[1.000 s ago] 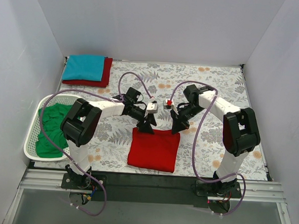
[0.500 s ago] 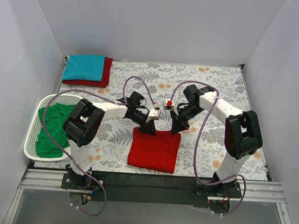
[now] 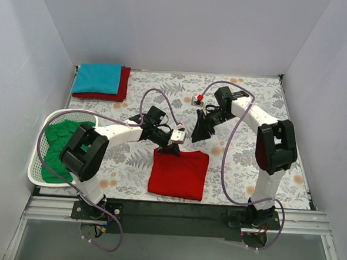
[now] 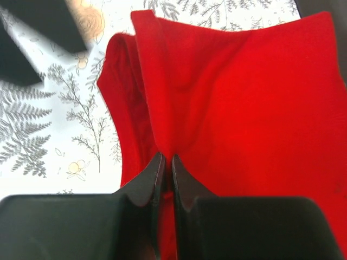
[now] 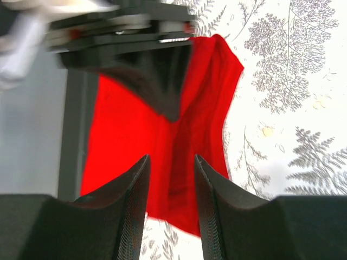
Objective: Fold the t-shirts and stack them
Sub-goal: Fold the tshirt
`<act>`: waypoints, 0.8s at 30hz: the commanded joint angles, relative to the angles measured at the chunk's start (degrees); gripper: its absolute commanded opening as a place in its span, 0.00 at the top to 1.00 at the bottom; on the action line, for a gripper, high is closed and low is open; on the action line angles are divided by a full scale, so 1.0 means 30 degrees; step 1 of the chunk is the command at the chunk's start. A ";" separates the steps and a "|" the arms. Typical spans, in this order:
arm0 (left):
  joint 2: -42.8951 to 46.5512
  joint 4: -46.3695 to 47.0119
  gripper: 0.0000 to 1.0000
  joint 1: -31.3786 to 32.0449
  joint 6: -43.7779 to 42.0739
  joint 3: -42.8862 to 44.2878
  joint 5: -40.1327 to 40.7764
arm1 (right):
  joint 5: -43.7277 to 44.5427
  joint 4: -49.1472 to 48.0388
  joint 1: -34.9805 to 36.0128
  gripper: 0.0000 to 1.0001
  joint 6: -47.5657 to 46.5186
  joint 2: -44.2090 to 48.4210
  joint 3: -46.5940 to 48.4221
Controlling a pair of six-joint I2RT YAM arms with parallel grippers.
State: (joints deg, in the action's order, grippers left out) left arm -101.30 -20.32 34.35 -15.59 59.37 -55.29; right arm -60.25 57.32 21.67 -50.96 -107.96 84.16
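Overhead, the bright red t-shirt (image 3: 178, 176) is lying folded near the front of the table (image 3: 251, 105), between the arms. The left gripper (image 3: 171, 146) is sitting on its far left corner, and the right gripper (image 3: 199, 133) is hanging just beyond the far edge, apart from the cloth. The teal blue t-shirt (image 3: 98, 77) is resting on the darker red t-shirt (image 3: 124, 83) at the far left. The green t-shirt (image 3: 60, 152) is waiting in the basket (image 3: 37, 167).

Left wrist: the fingers (image 4: 145, 187) are pinching a ridge of red cloth, nearly closed.

Right wrist: the fingers (image 5: 217, 195) are standing apart, holding nothing.

Judgement: the fold is looking done. Carrying it to the stack is calling for all layers to be gripped and lifted level.

Against half a second ago, the right gripper is withdrawing from the far right corner and the left is shifting slightly.
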 commanded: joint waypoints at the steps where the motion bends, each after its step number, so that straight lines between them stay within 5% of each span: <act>1: 0.2354 0.0297 1.00 0.0648 -0.0777 -0.0601 0.1080 | -0.2385 -0.1613 0.0012 0.56 0.2801 -0.1187 0.0569; 14: 0.4057 0.0180 1.00 0.2232 0.0949 -0.0925 0.3603 | -0.4087 -0.2144 0.2238 0.77 0.5121 -0.5612 0.0600; 24: 0.3825 0.0034 1.00 0.2291 0.1478 0.0305 0.4570 | -0.2740 -0.2495 0.2268 0.80 0.5706 -0.8218 0.0364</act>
State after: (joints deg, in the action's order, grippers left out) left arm -92.92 -20.45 41.01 -11.44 57.69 -42.65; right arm -69.10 50.48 28.77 -35.57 -130.80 84.55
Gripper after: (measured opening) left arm 0.040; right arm 0.208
